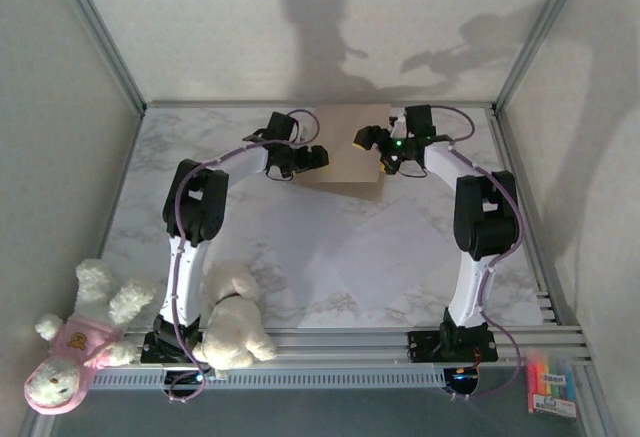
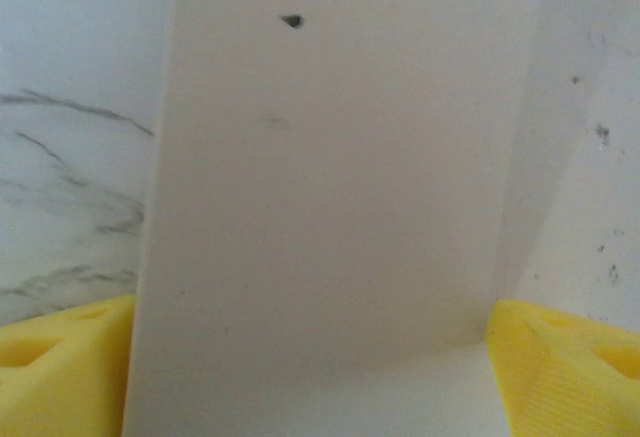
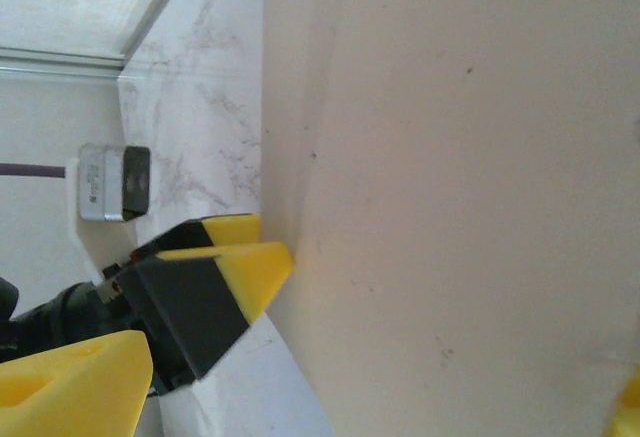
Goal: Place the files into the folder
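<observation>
A fluffy white plush toy (image 1: 232, 319) sits on the near edge of the marble table (image 1: 150, 227), toward its left corner. A second plush in pink (image 1: 70, 352) sprawls at that corner. A pack of coloured markers (image 1: 553, 385) lies just past the near right corner.

Counts: 1 folder (image 1: 340, 147). 2 arms: left arm (image 1: 195, 207), right arm (image 1: 485, 212). 2 plush toys near-left of the folder: white one (image 1: 235, 322), pink-dressed one (image 1: 70, 342). 1 highlighter pack (image 1: 553, 385) near-right of it. Files (image 1: 385, 247) overlap, so no count.

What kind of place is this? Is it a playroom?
Probably not: it looks like a robot testing booth. Two robot arms are bolted to a marble table, with plain walls close around.
</observation>
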